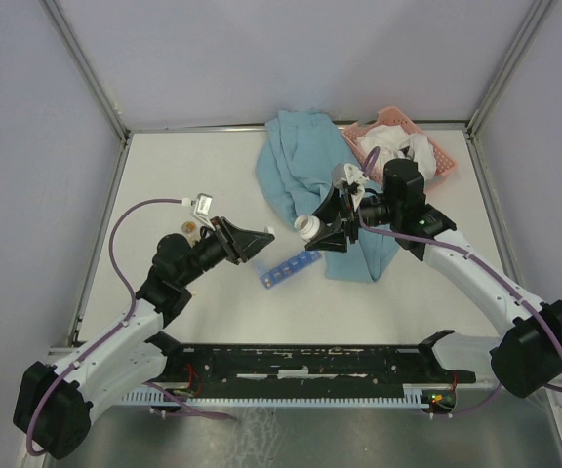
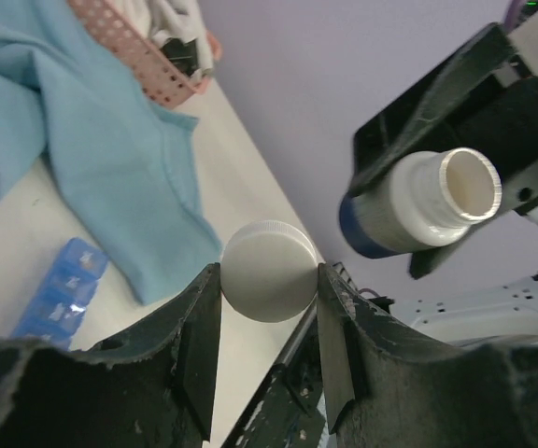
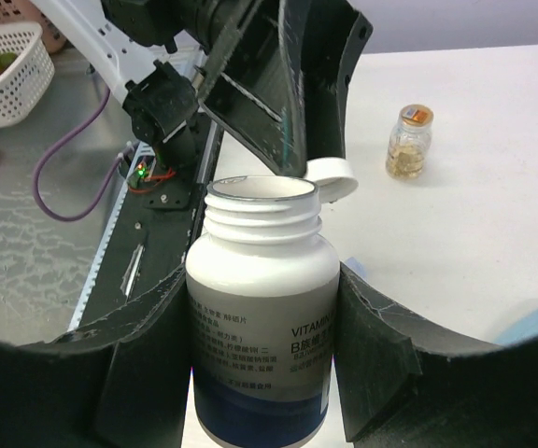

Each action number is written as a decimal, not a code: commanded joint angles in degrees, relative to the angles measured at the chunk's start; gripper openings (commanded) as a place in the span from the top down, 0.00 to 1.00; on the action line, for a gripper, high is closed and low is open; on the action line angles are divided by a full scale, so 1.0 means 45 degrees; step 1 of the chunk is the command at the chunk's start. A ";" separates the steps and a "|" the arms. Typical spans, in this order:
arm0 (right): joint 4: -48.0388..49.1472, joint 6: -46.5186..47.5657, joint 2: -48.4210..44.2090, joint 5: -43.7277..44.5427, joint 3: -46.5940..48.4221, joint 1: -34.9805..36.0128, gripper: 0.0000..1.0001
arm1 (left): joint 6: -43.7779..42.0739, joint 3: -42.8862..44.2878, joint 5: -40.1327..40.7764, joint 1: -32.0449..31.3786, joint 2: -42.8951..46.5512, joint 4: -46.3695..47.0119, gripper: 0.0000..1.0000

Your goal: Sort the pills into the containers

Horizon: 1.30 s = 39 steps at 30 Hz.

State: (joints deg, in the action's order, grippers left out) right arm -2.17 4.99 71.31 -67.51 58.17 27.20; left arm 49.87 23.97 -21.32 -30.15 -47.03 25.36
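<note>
My right gripper (image 3: 261, 308) is shut on a white vitamin bottle (image 3: 261, 308) with a blue base, held uncapped over the table. In the top view the bottle (image 1: 308, 226) tilts left from that gripper (image 1: 330, 229), its mouth above the containers (image 1: 289, 270), a narrow blue organiser strip. My left gripper (image 2: 269, 280) is shut on the bottle's round white cap (image 2: 269, 271), just left of the bottle (image 2: 418, 201). The strip (image 2: 59, 289) lies below on the table. The pills are out of view; the bottle's mouth shows only white inside.
A light blue cloth (image 1: 305, 171) lies behind the strip. A pink mesh basket (image 1: 398, 146) with white wrappers sits at the back right. A small glass bottle (image 1: 191, 227) with yellowish contents stands beside the left arm. A black rail (image 1: 301, 361) runs along the near edge.
</note>
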 commanded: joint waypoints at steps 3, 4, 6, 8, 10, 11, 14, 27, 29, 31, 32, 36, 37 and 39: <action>-0.3169 0.3045 -0.0319 -0.0150 0.1214 -0.0054 0.87 | 0.1087 0.0237 0.0148 -0.1049 0.0108 0.2264 0.69; -0.3379 0.3189 -0.0302 -0.0111 0.1275 -0.0037 0.87 | 0.1096 0.0318 0.0217 -0.1185 0.0085 0.2299 0.69; -0.3544 0.3329 -0.0294 -0.0022 0.1334 -0.0053 0.88 | 0.1089 0.0449 0.0292 -0.1381 0.0016 0.2356 0.69; -0.3762 0.3507 -0.0304 0.0046 0.1375 -0.0031 0.88 | 0.1092 0.0591 0.0323 -0.1605 -0.0068 0.2405 0.69; -0.3933 0.3659 -0.0328 0.0076 0.1432 -0.0046 0.87 | 0.1052 0.0734 0.0403 -0.1802 -0.0188 0.2410 0.69; -0.4021 0.3749 -0.0337 0.0118 0.1448 -0.0048 0.88 | 0.1031 0.0817 0.0461 -0.1904 -0.0223 0.2396 0.69; -0.4139 0.3858 -0.0392 0.0200 0.1485 -0.0047 0.88 | 0.0966 0.0993 0.0627 -0.2199 -0.0366 0.2366 0.69; -0.4199 0.3999 -0.0443 0.0488 0.1440 -0.0028 0.87 | 0.0640 0.1307 0.1472 -0.2987 -0.0414 0.1922 0.70; -0.4204 0.4005 -0.0431 0.0520 0.1453 -0.0020 0.87 | 0.0570 0.1314 0.1603 -0.3085 -0.0409 0.1835 0.70; -0.4204 0.3993 -0.0412 0.0556 0.1447 -0.0019 0.87 | 0.0442 0.1395 0.1744 -0.3168 -0.0376 0.1629 0.70; -0.4204 0.3988 -0.0406 0.0588 0.1453 0.0002 0.87 | 0.0369 0.1432 0.1822 -0.3190 -0.0354 0.1497 0.70; -0.4211 0.3964 -0.0390 0.0745 0.1444 0.0032 0.87 | 0.0156 0.1575 0.2193 -0.3296 -0.0276 0.0994 0.70; -0.4222 0.3965 -0.0364 0.0785 0.1443 0.0037 0.87 | 0.0108 0.1629 0.2267 -0.3304 -0.0273 0.0881 0.70; -0.4221 0.3953 -0.0377 0.0855 0.1448 0.0067 0.87 | 0.0027 0.1742 0.2429 -0.3324 -0.0273 0.0595 0.70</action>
State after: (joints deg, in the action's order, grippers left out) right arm -21.91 22.35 71.20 -64.12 61.82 27.24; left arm 52.75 28.58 -13.08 -44.71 -48.99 29.21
